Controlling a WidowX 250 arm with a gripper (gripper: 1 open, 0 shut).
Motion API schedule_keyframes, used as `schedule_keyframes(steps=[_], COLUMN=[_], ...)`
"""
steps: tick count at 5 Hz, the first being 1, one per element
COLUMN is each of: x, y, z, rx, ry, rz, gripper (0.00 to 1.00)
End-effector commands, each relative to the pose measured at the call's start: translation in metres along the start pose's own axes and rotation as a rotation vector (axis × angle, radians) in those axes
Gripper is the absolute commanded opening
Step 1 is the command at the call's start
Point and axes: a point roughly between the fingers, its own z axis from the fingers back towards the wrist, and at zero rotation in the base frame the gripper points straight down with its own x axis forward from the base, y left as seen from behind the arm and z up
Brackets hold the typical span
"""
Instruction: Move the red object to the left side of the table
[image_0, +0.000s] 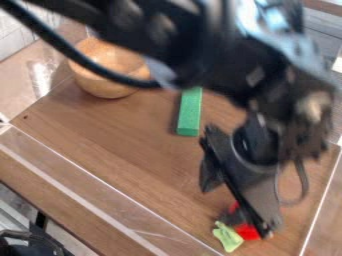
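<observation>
The red object (250, 232) lies near the front right of the table (100, 140). Only a small red sliver shows, with its light-green stem (229, 238) beside it. My gripper (249, 208) is low, right over the fruit, and its dark fingers hide most of it. The arm is smeared by motion blur, so the jaw gap cannot be made out. I cannot tell whether the fingers touch the fruit.
A green rectangular block (189, 110) lies in the middle of the table, behind the gripper. A wooden bowl (104, 68) stands at the back left. A clear glossy plastic border (80, 195) runs along the table's edges.
</observation>
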Motion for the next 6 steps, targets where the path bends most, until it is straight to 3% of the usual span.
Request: schedule_keyframes(steps=[1, 3, 4, 5, 6], x=[0.007, 0.022, 0.018, 0.012, 0.005], y=[-0.013, -0.023, -0.024, -0.025, -0.015], z=[-0.011, -0.032, -0.028, -0.022, -0.013], rx=[-0.019, -0.032, -0.023, -0.010, 0.006], ry=[-0.020, -0.036, -0.022, -0.002, 0.009], rz=[-0.030, -0.166, -0.148, -0.124, -0.164], gripper=[1.00, 1.00, 0.00, 0.00, 0.00])
